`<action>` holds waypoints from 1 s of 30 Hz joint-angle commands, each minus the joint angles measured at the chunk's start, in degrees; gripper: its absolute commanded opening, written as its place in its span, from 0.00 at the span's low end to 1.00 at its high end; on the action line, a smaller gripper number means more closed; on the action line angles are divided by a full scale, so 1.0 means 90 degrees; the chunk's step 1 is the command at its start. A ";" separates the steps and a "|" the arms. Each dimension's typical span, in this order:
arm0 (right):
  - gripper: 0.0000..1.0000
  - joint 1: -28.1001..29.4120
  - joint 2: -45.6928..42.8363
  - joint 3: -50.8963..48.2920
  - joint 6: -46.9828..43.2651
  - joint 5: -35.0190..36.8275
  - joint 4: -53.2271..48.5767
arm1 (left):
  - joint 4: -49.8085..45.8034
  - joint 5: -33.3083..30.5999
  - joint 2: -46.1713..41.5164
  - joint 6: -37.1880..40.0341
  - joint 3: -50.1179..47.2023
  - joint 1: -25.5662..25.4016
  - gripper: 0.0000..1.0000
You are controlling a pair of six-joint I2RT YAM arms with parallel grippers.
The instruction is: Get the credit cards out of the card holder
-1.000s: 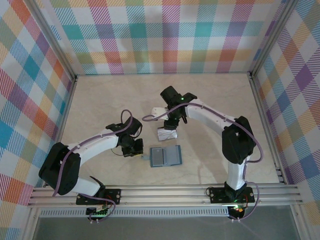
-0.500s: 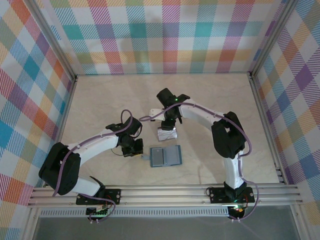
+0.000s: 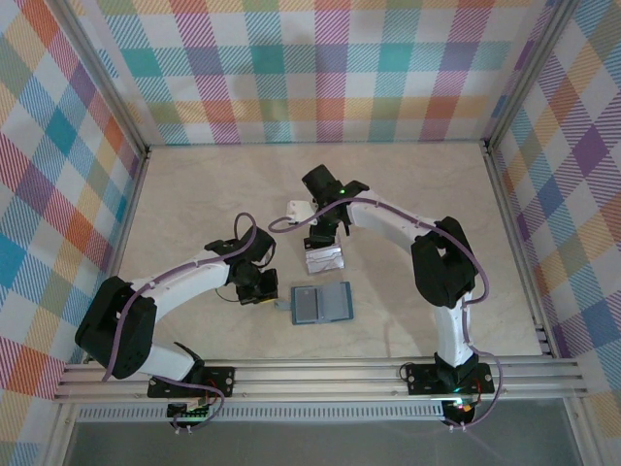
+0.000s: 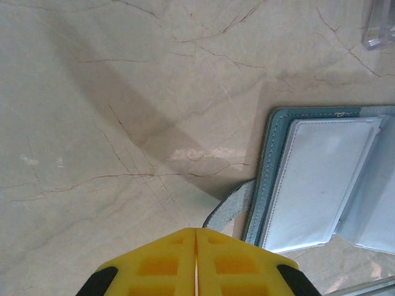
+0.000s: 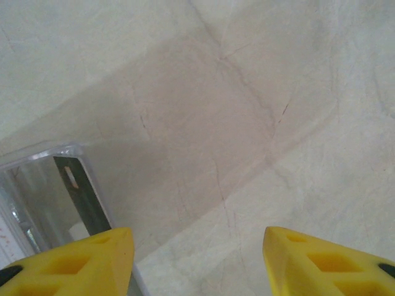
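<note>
Lying open on the table [image 3: 194, 204], the holder [image 3: 320, 303] sits between the two arms' bases, its pale inner panels facing up. From above, the left gripper [image 3: 262, 291] is just beside the holder's left edge, and the right gripper [image 3: 325, 236] hangs farther back, over the far end of a clear piece [image 3: 324, 258] that lies flat and apart from the holder. That view is too small to show how either pair of jaws stands; the wrist views do show it. In the left wrist view the yellow fingers [image 4: 154, 265] meet along a thin line, shut, and a grey tab [image 4: 231, 209] curls from the holder's teal rim to just at their tips; whether they touch it I cannot tell. In the right wrist view the jaws stand well apart over bare table, gripping nothing, and the clear piece shows a rounded corner and a dark strip inside it, beside the left finger. Whether it contains a card I cannot tell.
</note>
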 commanded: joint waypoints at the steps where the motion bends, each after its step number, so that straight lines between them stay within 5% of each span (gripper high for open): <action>1: 0.59 0.0022 -0.0200 0.0159 0.0140 -0.0038 0.0202 | -0.0108 0.0076 -0.0072 0.0108 -0.0054 0.0082 0.09; 17: 0.59 0.0011 0.0307 0.0159 0.0070 0.0067 0.0149 | -0.0105 0.0107 -0.0123 0.0091 -0.0116 0.0082 0.09; 30: 0.59 0.0015 -0.0847 -0.0173 0.1142 -0.0049 0.0021 | -0.0185 0.0056 -0.0305 0.0102 -0.0096 0.0101 0.12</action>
